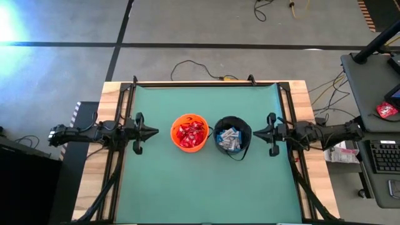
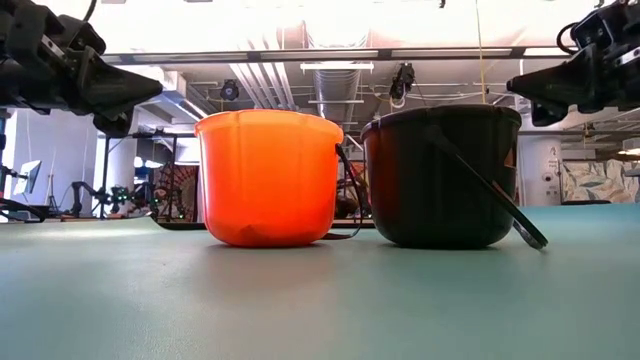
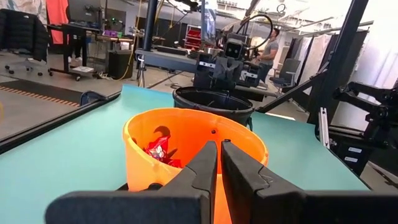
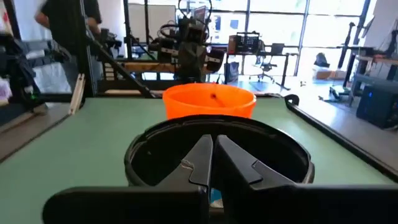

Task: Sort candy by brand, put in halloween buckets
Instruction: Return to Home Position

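Two halloween buckets stand upright side by side at the middle of the green table. The orange bucket (image 1: 189, 132) holds crinkly red candy packets (image 1: 190, 132); the black bucket (image 1: 232, 134) holds white-and-blue candy bars (image 1: 229, 139), its thin handle (image 2: 488, 190) hanging down its side. My left gripper (image 1: 156, 132) hovers shut, level, just left of the orange bucket, holding nothing. My right gripper (image 1: 255, 131) hovers shut, level, just right of the black bucket, also holding nothing.
The green mat (image 1: 206, 187) has bare room in front of and behind the buckets. Black frame rails (image 1: 122, 156) run along both sides of it. A desk with a keyboard (image 1: 382, 156) stands off the table's right side. A person (image 4: 68, 25) shows in the room beyond.
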Tool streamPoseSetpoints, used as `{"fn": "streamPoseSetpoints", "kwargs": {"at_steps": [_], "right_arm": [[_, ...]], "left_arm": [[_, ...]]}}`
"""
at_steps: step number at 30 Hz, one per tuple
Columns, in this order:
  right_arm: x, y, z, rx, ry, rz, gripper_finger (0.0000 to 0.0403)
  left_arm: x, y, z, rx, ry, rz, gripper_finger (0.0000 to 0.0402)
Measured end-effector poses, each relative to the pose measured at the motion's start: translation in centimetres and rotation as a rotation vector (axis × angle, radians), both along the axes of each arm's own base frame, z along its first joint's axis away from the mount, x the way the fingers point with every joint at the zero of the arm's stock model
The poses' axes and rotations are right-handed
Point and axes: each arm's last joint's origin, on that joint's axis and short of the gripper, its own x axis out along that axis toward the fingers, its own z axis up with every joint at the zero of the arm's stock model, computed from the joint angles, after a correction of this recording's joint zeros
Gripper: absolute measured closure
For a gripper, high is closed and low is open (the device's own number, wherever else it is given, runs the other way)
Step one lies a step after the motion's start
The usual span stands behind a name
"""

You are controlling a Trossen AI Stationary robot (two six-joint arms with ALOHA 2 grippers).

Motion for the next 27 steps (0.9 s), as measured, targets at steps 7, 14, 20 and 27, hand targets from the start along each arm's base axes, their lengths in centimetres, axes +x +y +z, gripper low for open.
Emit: {"fn": "streamPoseSetpoints", "kwargs": {"at_steps": [7, 14, 20, 27], "right_arm": [[0.01, 0.00, -0.02, 0.072, 0.000, 0.001, 0.0390], [0.01, 0.00, -0.02, 0.075, 0.001, 0.001, 0.0390], [0.01, 0.00, -0.02, 0.075, 0.001, 0.001, 0.0390], [0.01, 0.00, -0.02, 0.075, 0.001, 0.001, 0.0390]], "left_arm": [[0.02, 0.00, -0.02, 0.000, 0.003, 0.000, 0.0395], [0.02, 0.00, -0.02, 0.000, 0.003, 0.000, 0.0395], [0.02, 0.00, -0.02, 0.000, 0.003, 0.000, 0.0395], [0.02, 0.00, -0.02, 0.000, 0.003, 0.000, 0.0395]]}}
